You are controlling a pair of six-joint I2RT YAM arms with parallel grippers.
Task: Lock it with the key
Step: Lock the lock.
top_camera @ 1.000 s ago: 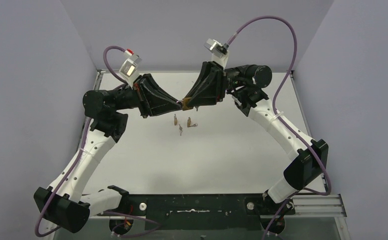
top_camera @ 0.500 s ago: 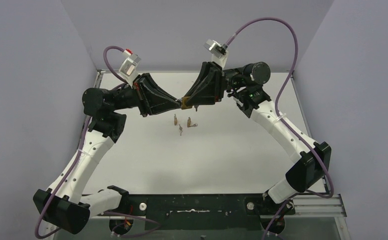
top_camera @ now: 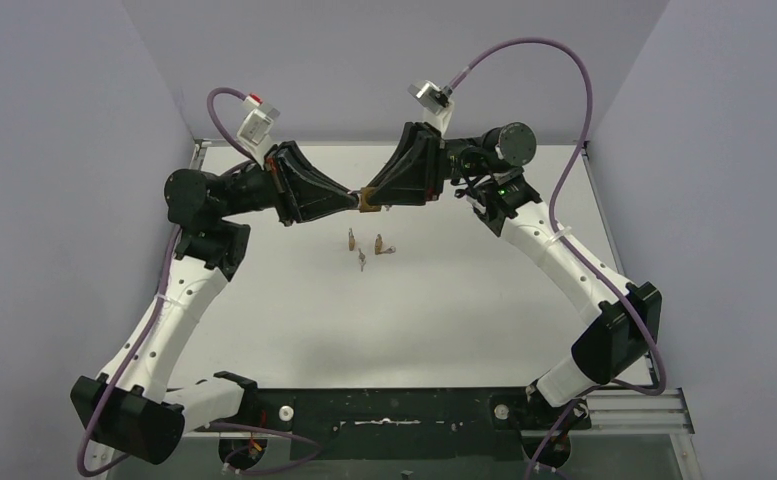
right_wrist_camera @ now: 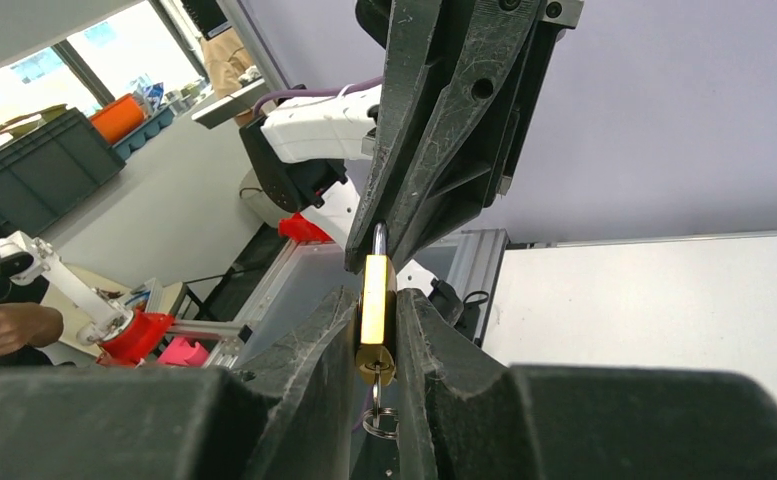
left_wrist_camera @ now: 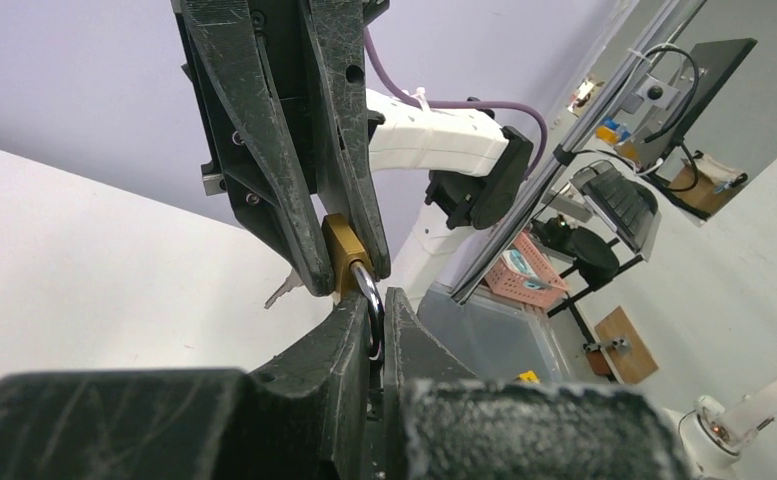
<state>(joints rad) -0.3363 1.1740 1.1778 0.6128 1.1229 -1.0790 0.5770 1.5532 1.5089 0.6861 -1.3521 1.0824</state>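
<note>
Right pincer [right_wrist_camera: 377, 298] clamps padlock [right_wrist_camera: 375, 318]; left pincer [left_wrist_camera: 375, 300] pinches shackle [left_wrist_camera: 370, 287].

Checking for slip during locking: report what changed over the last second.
The brass padlock, pinched between left fingers and right fingers, shifted slightly left and up in the top view, both arms moving with it. Both grips unchanged; the loose keys lie where they were.

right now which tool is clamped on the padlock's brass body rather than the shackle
The right tool: it pinches the brass padlock body, while the left tool grips only the silver shackle.
</note>
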